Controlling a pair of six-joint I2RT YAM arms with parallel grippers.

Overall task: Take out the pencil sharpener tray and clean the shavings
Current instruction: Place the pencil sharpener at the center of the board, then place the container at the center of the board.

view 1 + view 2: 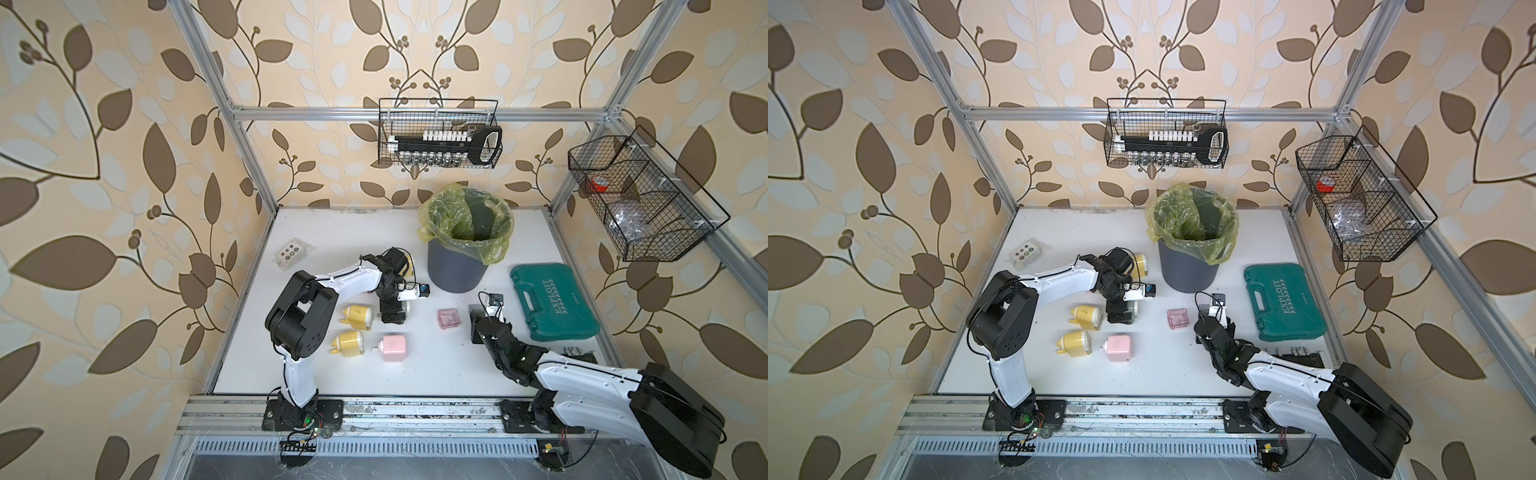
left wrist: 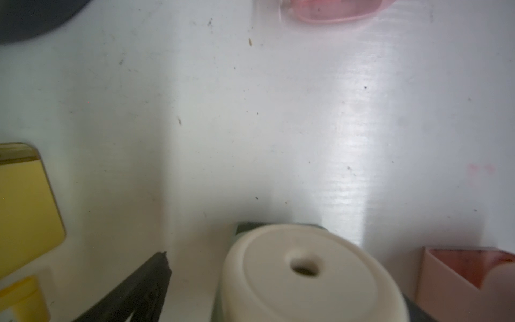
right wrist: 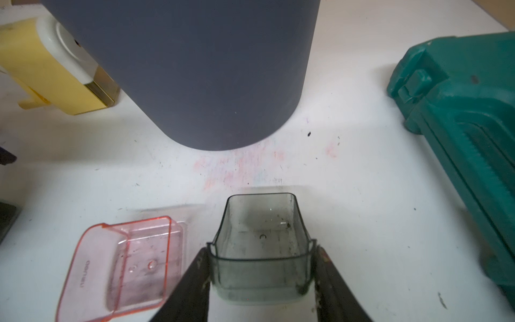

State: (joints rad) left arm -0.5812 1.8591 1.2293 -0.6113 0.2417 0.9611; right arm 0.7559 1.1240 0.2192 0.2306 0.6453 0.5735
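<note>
My right gripper (image 3: pixel 262 252) is shut on a smoky grey see-through pencil sharpener tray (image 3: pixel 262 217), held low over the table (image 1: pixel 415 374) in front of the bin; its inside shows only dark smudges. A pink tray (image 3: pixel 125 262) lies beside it, seen in both top views (image 1: pixel 449 319) (image 1: pixel 1178 319). My left gripper (image 1: pixel 392 311) stands open around a sharpener with a cream face (image 2: pixel 306 273). One finger (image 2: pixel 139 292) stands apart from that sharpener and the other finger is mostly hidden behind it. A pink sharpener (image 1: pixel 392 348) with an open slot sits nearer. The shavings are out of view.
A grey bin (image 1: pixel 461 253) with a yellow liner stands behind the grippers. The green tool case (image 1: pixel 555 301) lies to the right. Two yellow sharpeners (image 1: pixel 357 318) (image 1: pixel 349 344) lie left of centre, a third (image 1: pixel 1140 266) behind the left arm. Wire baskets (image 1: pixel 440 133) hang on the walls.
</note>
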